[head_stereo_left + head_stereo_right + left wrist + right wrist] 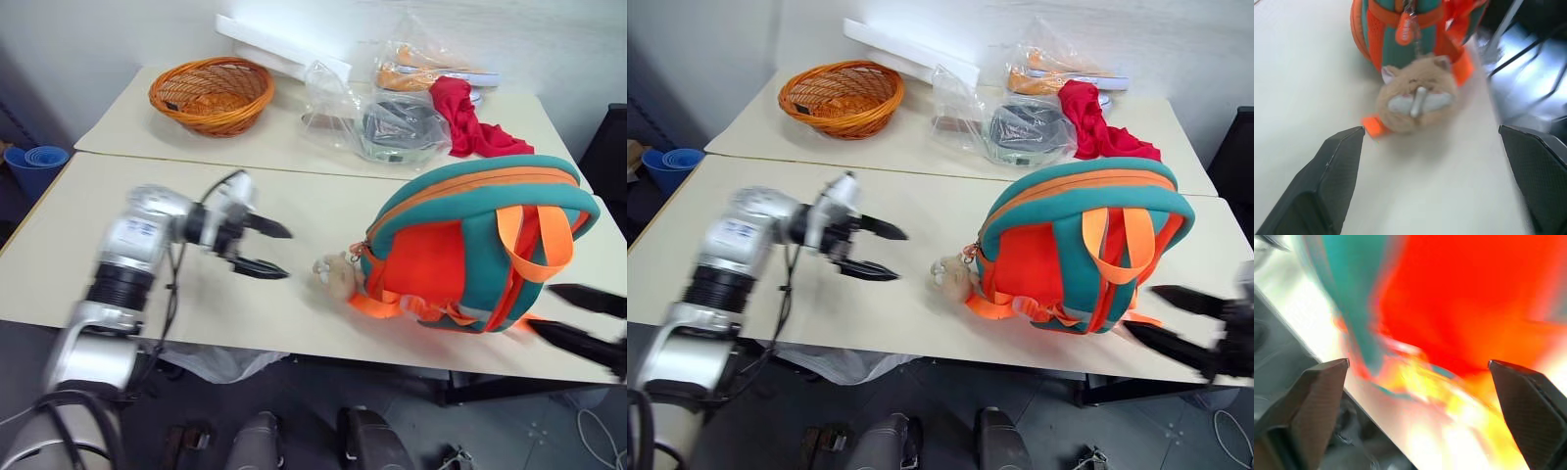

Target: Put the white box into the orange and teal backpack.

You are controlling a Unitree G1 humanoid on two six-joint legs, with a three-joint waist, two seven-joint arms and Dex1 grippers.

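Left hand (pixel 275 249) gapes empty near orange and teal backpack (pixel 460 250); right hand (pixel 586 318) likewise.

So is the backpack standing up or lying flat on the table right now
Standing up. The orange and teal backpack rests on the table with its zipped edge facing up and the plush toy beside it.

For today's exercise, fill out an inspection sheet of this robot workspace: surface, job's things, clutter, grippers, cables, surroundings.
Surface: two pale tables, pushed together.
Job's things: orange and teal backpack stands on the near table, plush toy attached; white box not seen.
Clutter: wicker basket, red cloth, plastic bags, white foam slab on the far table.
Grippers: left gripper open, empty, facing the toy; right gripper open, empty, beside the backpack.
Cables: black cable along the left arm.
Surroundings: blue tub on the floor.
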